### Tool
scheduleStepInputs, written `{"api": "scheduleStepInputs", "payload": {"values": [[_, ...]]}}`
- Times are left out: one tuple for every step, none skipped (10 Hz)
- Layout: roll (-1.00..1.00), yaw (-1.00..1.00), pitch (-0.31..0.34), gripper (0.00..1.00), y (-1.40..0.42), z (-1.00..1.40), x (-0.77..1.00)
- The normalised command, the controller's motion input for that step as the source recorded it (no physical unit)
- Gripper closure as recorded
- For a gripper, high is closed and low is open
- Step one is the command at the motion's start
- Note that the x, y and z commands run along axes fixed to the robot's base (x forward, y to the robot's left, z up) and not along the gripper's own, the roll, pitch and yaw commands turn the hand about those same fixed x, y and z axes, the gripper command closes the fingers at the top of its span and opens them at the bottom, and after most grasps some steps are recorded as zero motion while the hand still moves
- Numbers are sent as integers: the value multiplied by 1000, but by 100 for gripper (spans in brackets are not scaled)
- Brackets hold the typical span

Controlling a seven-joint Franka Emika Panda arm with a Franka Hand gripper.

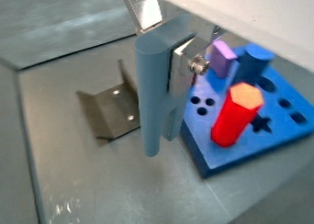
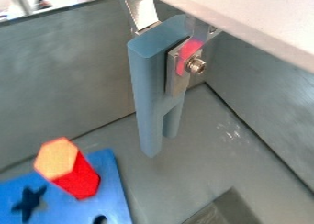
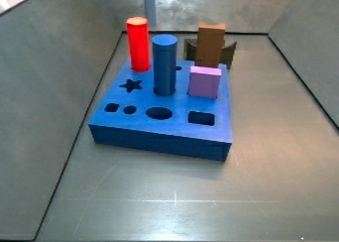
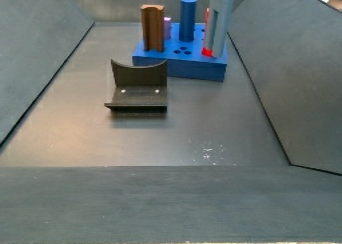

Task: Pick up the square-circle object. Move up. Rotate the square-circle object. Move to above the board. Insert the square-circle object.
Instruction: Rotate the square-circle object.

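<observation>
square-circle object (image 1: 152, 95) hangs upright in our gripper (image 1: 172, 58), jaws clamped on its upper end. the board (image 1: 280, 127) lies just beside its lower tip, so we judge a sideways shift comes next.

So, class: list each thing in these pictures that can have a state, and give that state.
gripper: shut on the square-circle object, up in the air.
square-circle object: held upright, not yet inserted.
board: flat on the floor, front holes empty.
red peg: upright in the board.
blue cylinder: upright in the board.
purple block: seated in the board.
fixture: on the floor, holding nothing.
</observation>
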Motion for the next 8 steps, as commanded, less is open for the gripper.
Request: {"api": "scheduleStepInputs", "payload": {"values": [[1, -945, 77, 100, 10, 5, 4], [1, -773, 77, 100, 10, 6, 4], [1, -461, 76, 100, 10, 7, 6], [1, -303, 75, 100, 10, 8, 6], [1, -176, 75, 100, 0, -1000, 0], [2, -140, 67, 100, 0, -1000, 4], [6, -94, 18, 100, 3, -1000, 25], [6, -75, -6, 100, 4, -1000, 19]]}}
